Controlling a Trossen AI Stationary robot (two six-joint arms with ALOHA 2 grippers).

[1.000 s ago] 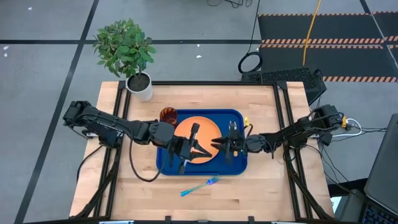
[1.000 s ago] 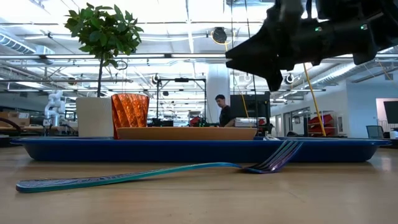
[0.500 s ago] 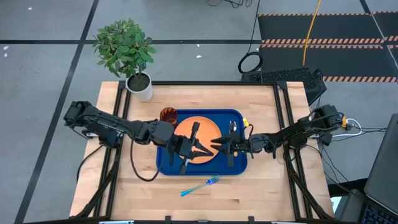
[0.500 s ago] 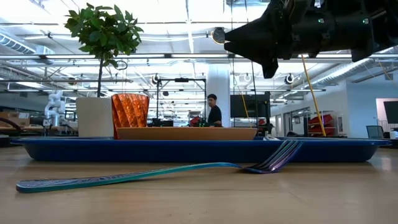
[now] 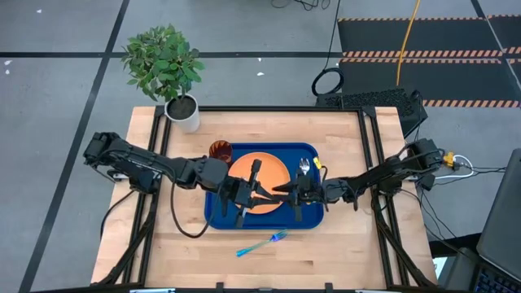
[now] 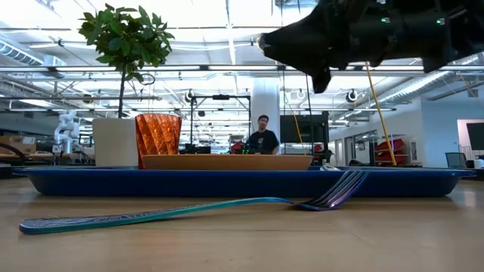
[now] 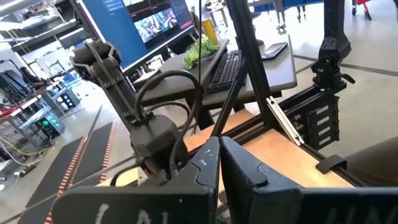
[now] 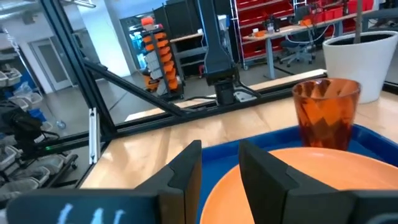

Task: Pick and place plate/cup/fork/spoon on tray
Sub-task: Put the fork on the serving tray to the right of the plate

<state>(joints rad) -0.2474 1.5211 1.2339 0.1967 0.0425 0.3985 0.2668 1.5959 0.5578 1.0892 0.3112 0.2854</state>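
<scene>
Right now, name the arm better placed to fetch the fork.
Probably right. The fork lies on the table in front of the tray, and the right gripper hovers nearer it than the left gripper.

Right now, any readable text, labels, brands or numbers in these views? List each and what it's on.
None can be read.
Monitor behind the table, left wrist view: picture and text lines on the screen, too blurred to read.
Pale marks on the left gripper housing, bottom edge of the left wrist view: blurred, unreadable.
Same on the right gripper housing.
Plate, cup, fork, spoon, tray: no print visible.
</scene>
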